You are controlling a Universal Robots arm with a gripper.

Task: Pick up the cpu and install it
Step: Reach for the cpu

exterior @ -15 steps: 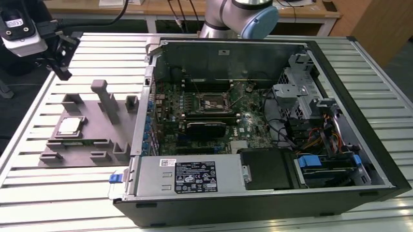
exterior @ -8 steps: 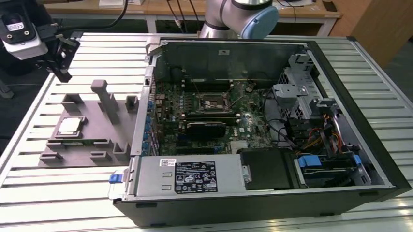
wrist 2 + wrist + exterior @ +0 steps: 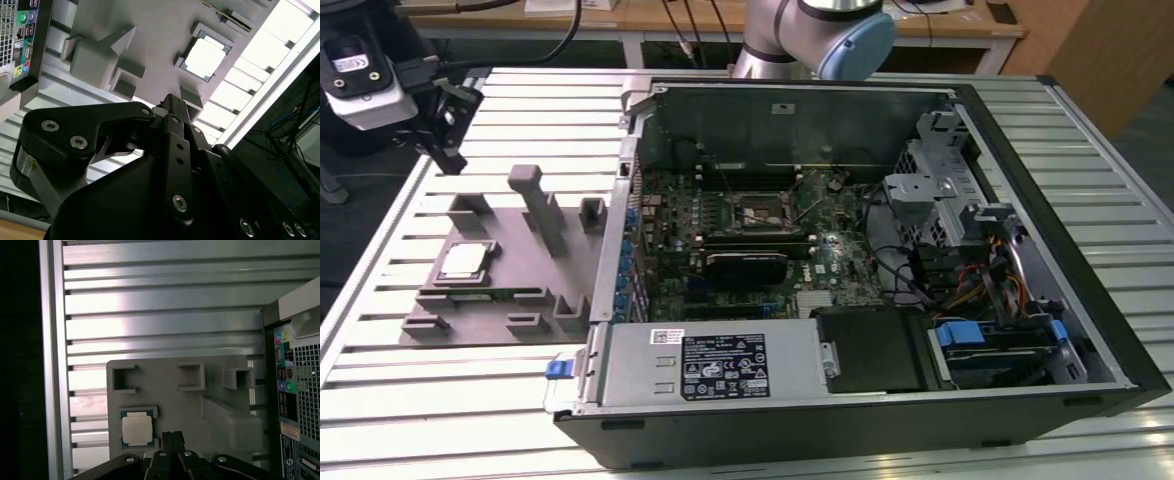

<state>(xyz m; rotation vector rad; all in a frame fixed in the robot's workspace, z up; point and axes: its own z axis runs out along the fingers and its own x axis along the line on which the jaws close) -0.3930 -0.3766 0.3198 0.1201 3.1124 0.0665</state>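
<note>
In the first wrist view the gripper (image 3: 172,435) has its two dark fingers pressed together with nothing between them. It hangs in the air above the grey tray (image 3: 510,240), well apart from it.

The cpu (image 3: 464,262) lies flat in a square pocket of that tray, silvery top up, not touched by anything. In the exterior view the gripper is at about 12 o'clock from the cpu.

The tray rests on the slatted metal table (image 3: 400,420), at 9 o'clock from the open computer case (image 3: 854,445). Between the cpu and the case, at 2 to 3 o'clock from the chip, stand the tray's upright posts (image 3: 538,215), the tallest nearest the middle. Beyond them rises the case's side wall.

Inside the case, the dark metal-framed socket (image 3: 761,212) sits on the motherboard (image 3: 841,255). A long black part (image 3: 747,265) lies just beside it at 6 o'clock. At 3 o'clock from the socket are a grey drive cage (image 3: 927,190) and a bundle of cables (image 3: 974,275). The power supply (image 3: 707,365) fills the left part of the case's 6 o'clock edge. The robot arm (image 3: 821,35) rises behind the case at 12 o'clock.
</note>
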